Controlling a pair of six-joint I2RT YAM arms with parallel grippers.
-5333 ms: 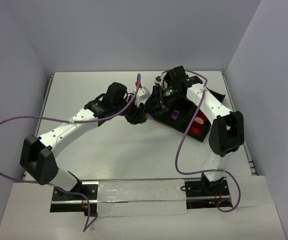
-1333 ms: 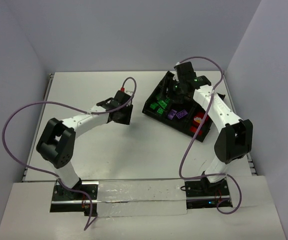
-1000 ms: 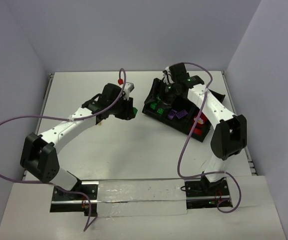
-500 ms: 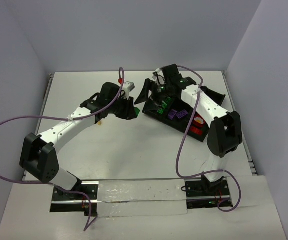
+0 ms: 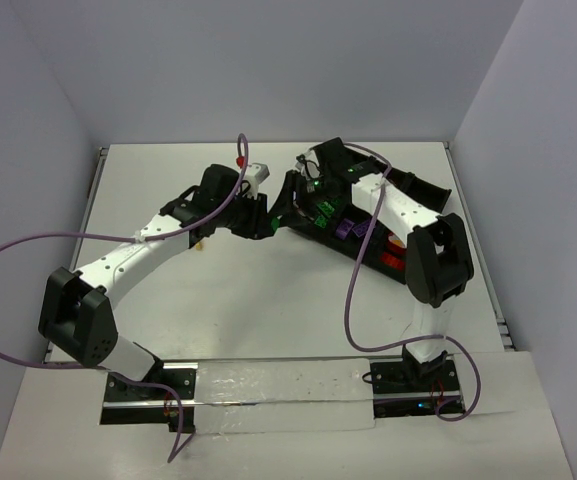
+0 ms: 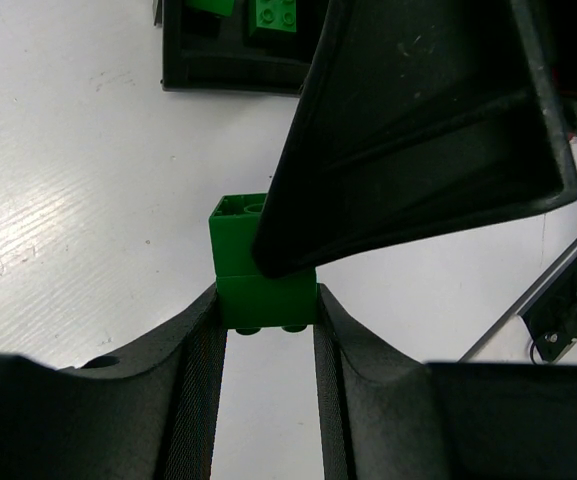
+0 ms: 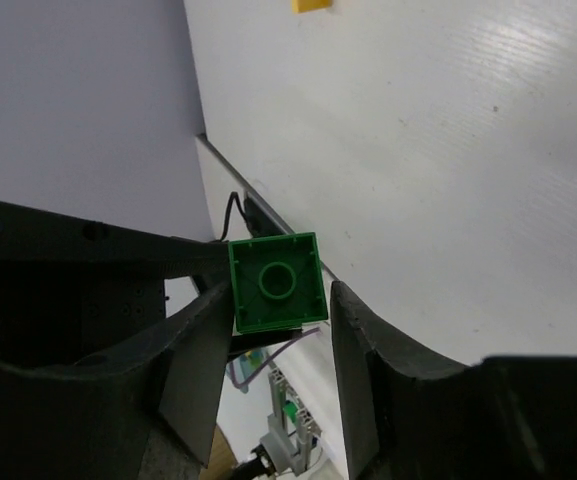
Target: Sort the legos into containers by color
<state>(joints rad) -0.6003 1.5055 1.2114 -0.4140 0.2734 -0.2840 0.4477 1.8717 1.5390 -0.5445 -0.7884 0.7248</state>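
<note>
Your left gripper pinches the lower half of a green stack, just off the tray corner. Your right gripper straddles the upper half with its jaws narrow. The right jaws do not bite yet. This looks like a handover or a pull-apart. Next, clamp the right firmly before the left lets go. Then drop the stack beside the greens in the tray.

White table, faintly streaked, hemmed by pale lilac walls on three sides. Along its near edge, a glossy clear sheet. Down the left side, a metal rail.
</note>
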